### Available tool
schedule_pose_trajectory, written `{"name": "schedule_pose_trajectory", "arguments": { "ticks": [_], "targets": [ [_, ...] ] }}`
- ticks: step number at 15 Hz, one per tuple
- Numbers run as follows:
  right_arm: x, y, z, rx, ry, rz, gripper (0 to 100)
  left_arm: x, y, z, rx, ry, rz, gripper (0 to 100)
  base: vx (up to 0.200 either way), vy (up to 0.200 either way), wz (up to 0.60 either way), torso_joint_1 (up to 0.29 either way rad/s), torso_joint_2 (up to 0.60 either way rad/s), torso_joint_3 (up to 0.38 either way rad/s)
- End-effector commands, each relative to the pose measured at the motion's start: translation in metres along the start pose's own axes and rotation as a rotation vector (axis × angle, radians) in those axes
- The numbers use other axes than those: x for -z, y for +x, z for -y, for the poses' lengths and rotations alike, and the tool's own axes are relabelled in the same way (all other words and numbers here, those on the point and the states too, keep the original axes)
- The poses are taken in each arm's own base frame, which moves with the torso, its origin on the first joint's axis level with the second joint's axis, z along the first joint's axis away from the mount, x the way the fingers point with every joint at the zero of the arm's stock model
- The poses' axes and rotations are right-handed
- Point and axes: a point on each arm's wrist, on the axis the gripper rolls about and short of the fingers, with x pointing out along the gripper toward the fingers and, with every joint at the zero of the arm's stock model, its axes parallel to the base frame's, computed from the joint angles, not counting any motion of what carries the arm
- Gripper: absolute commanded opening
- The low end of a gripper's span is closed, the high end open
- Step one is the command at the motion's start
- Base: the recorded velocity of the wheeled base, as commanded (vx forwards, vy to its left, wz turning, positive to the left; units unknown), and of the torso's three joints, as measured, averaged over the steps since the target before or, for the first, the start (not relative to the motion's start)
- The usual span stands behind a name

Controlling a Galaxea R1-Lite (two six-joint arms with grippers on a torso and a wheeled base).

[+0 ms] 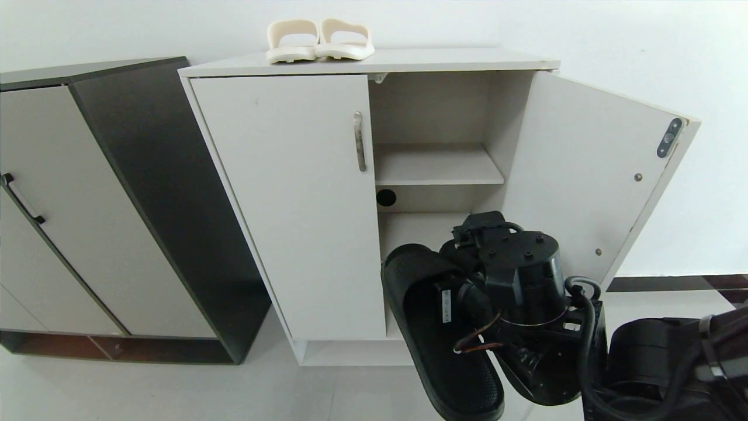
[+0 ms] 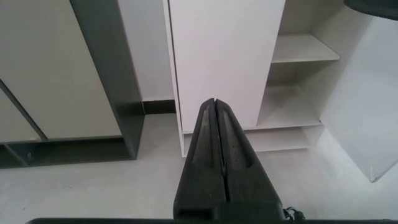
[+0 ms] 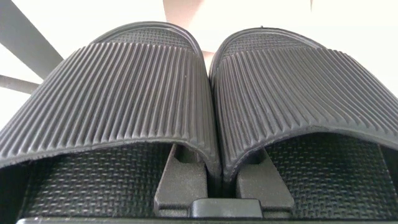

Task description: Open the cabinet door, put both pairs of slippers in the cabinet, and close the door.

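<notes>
White-walled room, white cabinet with right door open: loading step, right gripper pinching the black slippers together just outside the lower shelf, next calling for a forward reach inside; beige slippers lie on top; left gripper fingers pressed together.

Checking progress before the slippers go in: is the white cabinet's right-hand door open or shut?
Open. The right door stands swung wide, exposing the shelf inside; the left door is shut.

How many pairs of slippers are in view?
2: the cream pair on top of the white cabinet; the black pair held in the right gripper.
</notes>
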Motion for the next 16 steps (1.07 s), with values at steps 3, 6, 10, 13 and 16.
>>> {"name": "schedule_pose_trajectory", "arguments": {
  "ticks": [3, 6, 10, 13, 16],
  "targets": [
    [0.004, 0.008, 0.006, 0.029, -0.006, -0.013, 0, 0.0, 0.0, 0.0, 0.0, 0.0, -0.002, 0, 0.0, 0.0, 0.0, 0.0, 0.0, 0.0],
    [0.004, 0.013, 0.014, 0.063, -0.003, -0.015, 0, 0.0, 0.0, 0.0, 0.0, -0.002, -0.002, 0, 0.0, 0.0, 0.0, 0.0, 0.0, 0.0],
    [0.004, 0.024, 0.023, 0.104, 0.002, -0.019, 0, 0.0, 0.0, 0.0, 0.0, 0.0, -0.002, 0, 0.0, 0.0, 0.0, 0.0, 0.0, 0.0],
    [0.003, 0.031, 0.03, 0.131, 0.008, -0.02, 0, 0.0, 0.0, 0.0, 0.0, -0.002, -0.002, 0, 0.0, 0.0, 0.0, 0.0, 0.0, 0.0],
    [0.002, 0.036, 0.039, 0.159, 0.013, -0.02, 0, 0.0, 0.0, 0.0, 0.0, 0.0, -0.002, 0, 0.0, 0.0, 0.0, 0.0, 0.0, 0.0]
  ]
}}
